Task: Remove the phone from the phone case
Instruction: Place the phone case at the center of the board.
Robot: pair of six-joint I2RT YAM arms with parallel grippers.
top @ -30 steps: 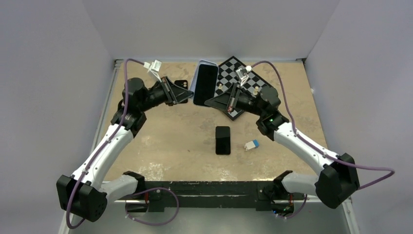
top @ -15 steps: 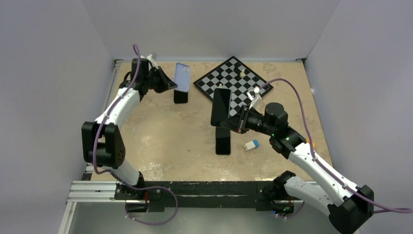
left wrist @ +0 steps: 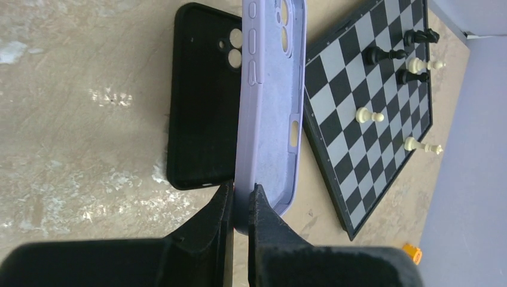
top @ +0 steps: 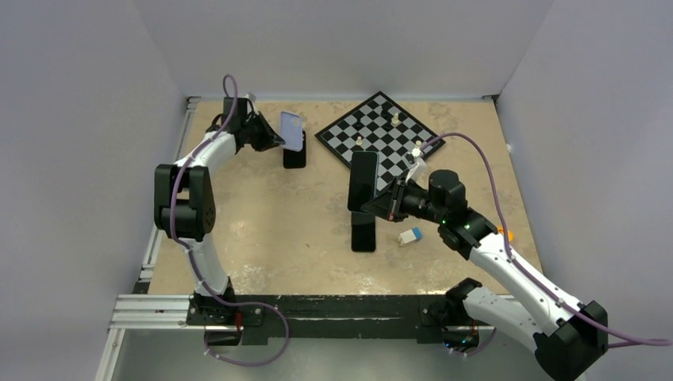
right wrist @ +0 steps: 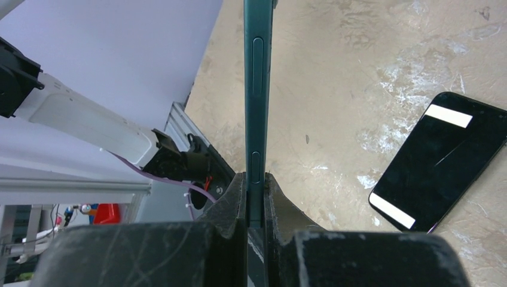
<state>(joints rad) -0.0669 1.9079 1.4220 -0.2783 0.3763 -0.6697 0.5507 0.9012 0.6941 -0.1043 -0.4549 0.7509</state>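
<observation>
Tan desk (top: 270,230), grey walls (top: 341,40). Left of chessboard (top: 377,127), left hand (left wrist: 240,191) clamps empty lilac phone case (left wrist: 272,107); right hand (right wrist: 256,179) clamps phone (right wrist: 257,78).

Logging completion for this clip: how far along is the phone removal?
Done: the phone is out of the lilac case, which looks empty. In hand: left gripper grips the case, right gripper grips the phone, both off the table. Left: likely only setting them down.

Top external: looks down from high behind the near edge onto the whole mottled beige tabletop (top: 270,230). Left wrist: sits close, faces the black-and-white chessboard (left wrist: 370,113), also upper centre overhead. Right wrist: close, catches the flat black dark-screened phone (right wrist: 439,158), centre overhead.
</observation>
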